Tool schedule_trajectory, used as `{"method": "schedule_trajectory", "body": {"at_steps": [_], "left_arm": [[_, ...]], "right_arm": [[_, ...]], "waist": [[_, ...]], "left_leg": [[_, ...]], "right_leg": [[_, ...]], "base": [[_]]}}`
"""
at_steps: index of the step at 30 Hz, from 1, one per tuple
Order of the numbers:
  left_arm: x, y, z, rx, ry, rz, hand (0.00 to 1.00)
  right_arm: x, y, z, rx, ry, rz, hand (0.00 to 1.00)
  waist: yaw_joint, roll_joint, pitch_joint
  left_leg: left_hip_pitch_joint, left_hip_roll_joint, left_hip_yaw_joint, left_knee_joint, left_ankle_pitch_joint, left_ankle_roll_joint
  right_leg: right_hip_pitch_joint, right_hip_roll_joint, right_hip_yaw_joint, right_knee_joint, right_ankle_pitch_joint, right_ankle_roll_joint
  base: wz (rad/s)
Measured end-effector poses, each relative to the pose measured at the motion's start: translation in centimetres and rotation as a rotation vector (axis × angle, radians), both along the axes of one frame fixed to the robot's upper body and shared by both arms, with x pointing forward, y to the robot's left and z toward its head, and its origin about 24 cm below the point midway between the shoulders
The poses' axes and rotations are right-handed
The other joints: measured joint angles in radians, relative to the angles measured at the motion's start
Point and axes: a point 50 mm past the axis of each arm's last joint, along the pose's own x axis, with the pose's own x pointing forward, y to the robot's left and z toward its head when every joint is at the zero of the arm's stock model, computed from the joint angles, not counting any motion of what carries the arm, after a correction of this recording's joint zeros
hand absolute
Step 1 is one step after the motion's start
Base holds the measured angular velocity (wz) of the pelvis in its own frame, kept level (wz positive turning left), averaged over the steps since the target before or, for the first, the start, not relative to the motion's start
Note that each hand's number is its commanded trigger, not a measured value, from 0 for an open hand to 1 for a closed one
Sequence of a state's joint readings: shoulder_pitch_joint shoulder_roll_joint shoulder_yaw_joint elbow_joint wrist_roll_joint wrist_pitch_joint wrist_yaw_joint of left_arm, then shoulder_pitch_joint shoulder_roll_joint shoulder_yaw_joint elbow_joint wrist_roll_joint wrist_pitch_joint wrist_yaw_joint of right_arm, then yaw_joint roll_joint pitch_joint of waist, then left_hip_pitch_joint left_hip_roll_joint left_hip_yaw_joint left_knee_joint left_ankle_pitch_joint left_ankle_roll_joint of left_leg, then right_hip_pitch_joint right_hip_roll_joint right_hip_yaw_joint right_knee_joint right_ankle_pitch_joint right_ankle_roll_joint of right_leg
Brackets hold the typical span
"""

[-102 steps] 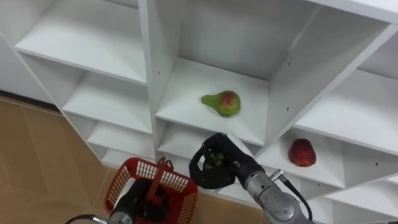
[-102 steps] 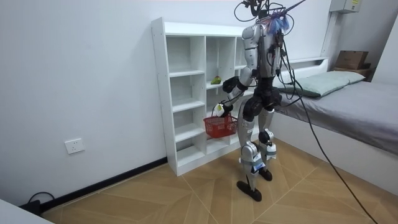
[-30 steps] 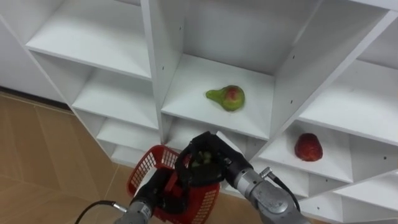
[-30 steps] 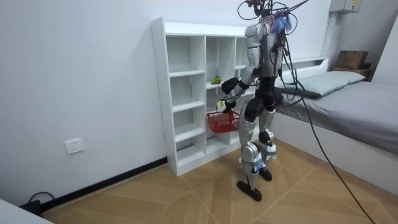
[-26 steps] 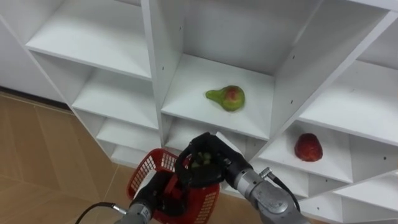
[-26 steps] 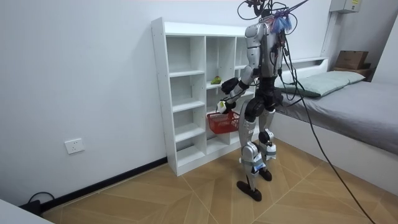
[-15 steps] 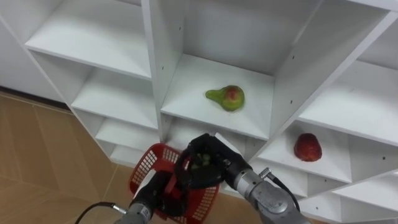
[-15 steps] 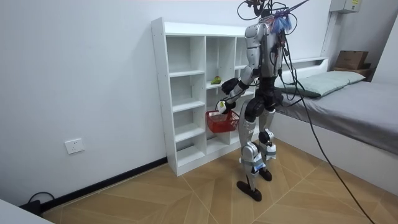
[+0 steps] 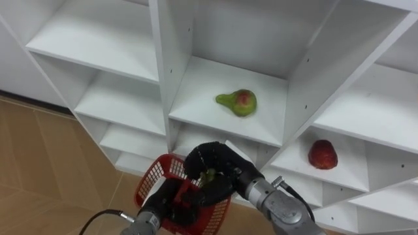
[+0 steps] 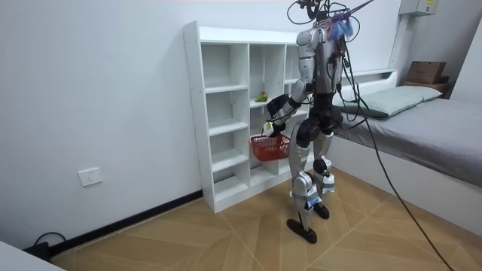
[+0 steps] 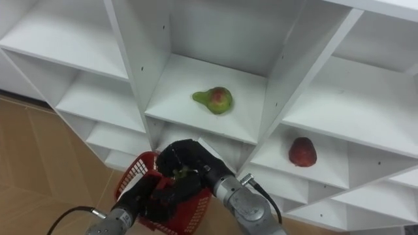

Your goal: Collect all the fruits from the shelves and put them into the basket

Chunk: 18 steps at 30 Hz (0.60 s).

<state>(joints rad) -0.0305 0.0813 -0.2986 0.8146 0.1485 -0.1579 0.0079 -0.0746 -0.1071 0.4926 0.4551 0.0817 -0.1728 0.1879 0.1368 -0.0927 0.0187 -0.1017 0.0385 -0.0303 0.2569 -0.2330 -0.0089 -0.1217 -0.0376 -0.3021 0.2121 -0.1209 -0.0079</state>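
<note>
A green fruit (image 9: 209, 177) is being clasped in the right hand (image 9: 208, 162) over the red basket (image 9: 150, 178), which is being gripped by the left hand (image 9: 171, 200). Released off-centre, it could be deflected off the rim.

Nothing written, numbered or signed can be read. The red plastic mesh basket (image 9: 151, 186) under the right hand (image 9: 212, 163) and the small green fruit (image 9: 209, 176) in that hand show no legible mark. The yellow label (image 10: 426, 6), high on the wall and well apart from the hand, is too small to read.
</note>
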Motion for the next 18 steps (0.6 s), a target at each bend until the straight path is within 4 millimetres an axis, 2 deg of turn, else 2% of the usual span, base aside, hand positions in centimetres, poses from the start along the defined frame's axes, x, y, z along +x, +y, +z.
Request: {"method": "schedule_trajectory", "body": {"at_steps": [18], "left_arm": [[-0.07, 0.02, -0.11, 0.004, 0.010, 0.002, 1.00]], "right_arm": [[-0.03, 0.04, -0.01, 0.002, 0.002, 0.008, 0.00]], "waist": [[-0.003, 0.000, 0.0000]], "left_leg": [[0.000, 0.000, -0.001, -0.001, 0.000, 0.000]], "right_leg": [[0.000, 0.000, 0.000, 0.001, 0.000, 0.000]], "base": [[0.00]]}}
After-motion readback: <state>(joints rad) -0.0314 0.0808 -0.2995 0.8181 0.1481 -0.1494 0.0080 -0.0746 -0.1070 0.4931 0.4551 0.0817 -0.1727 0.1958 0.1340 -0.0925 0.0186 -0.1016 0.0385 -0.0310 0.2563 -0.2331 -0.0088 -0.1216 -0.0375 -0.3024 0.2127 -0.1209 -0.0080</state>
